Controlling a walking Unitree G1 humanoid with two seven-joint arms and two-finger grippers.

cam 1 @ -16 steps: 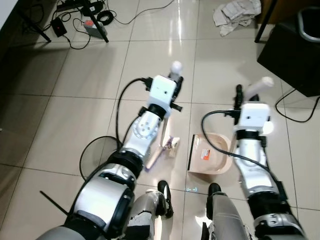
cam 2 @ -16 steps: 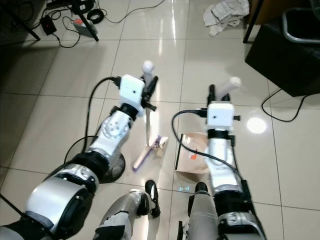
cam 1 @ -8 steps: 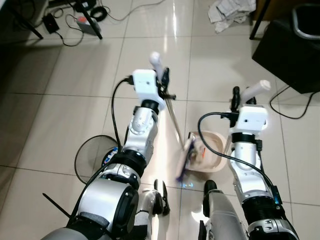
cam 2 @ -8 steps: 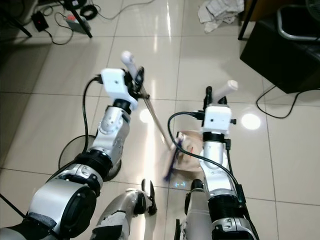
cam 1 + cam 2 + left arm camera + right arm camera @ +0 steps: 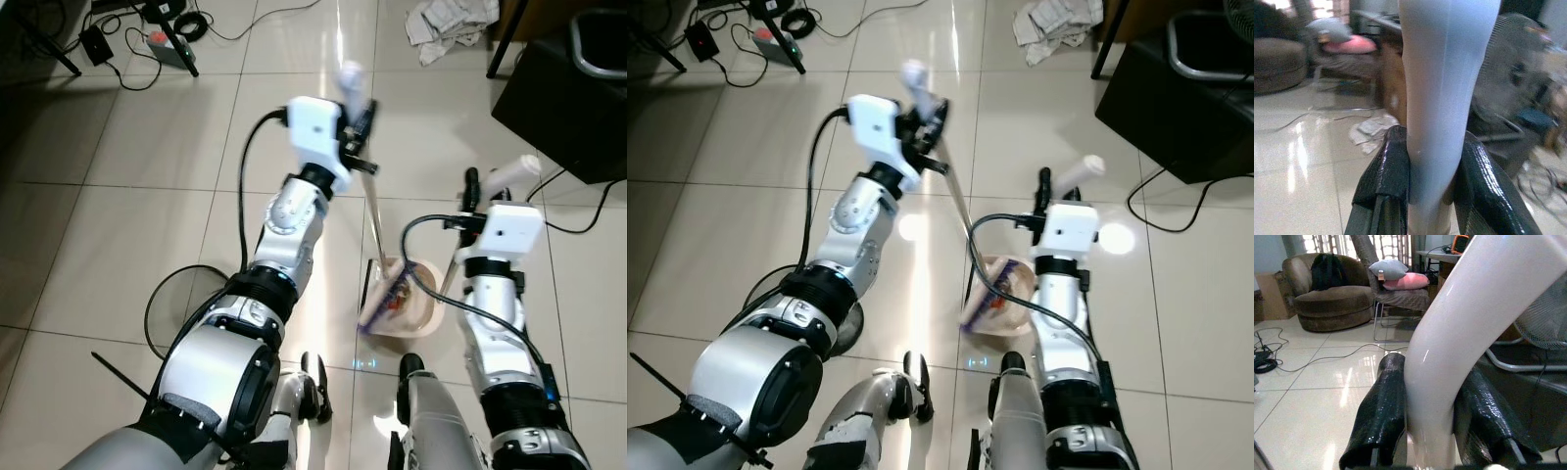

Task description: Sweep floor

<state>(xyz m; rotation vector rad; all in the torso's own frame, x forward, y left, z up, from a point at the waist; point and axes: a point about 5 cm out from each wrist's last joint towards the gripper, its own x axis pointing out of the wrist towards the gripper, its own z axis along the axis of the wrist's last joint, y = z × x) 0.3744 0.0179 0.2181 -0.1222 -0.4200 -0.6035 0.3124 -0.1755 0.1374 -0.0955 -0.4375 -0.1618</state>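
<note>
Broom (image 5: pixel 377 235): long thin shaft, pale handle end clamped between the two black fingers (image 5: pixel 1383 181) of the left gripper (image 5: pixel 358 108); bristle head (image 5: pixel 384 299) down at the floor, resting in the mouth of the dustpan. Shaft slanted, top leaning away from the robot. Judged light and stiff along the shaft, soft and springy at the bristles; smooth plastic handle, likely slippery, best taken near the top end where held now, for leverage.

Dustpan (image 5: pixel 416 313): pale shallow pan on the tile just ahead of the robot's feet, some scraps of litter inside. Upright white handle (image 5: pixel 509 174) pinched between the fingers (image 5: pixel 1383 416) of the right gripper (image 5: pixel 480 186), fingers closed tight on both sides of it. Judged light, rigid, easily tipped; hold low on the curved handle to keep the lip flat on the floor.

Floor (image 5: pixel 147 196): glossy pale tiles, strong glare, probably slick under bristles.

Other items: crumpled cloth (image 5: pixel 451 24) well ahead; black cables and a small box (image 5: pixel 162 44) ahead on the left; dark cabinet (image 5: pixel 568 98) ahead on the right; round black mesh waste bin near the left leg.

Stage, as judged: litter being drawn into the pan.
</note>
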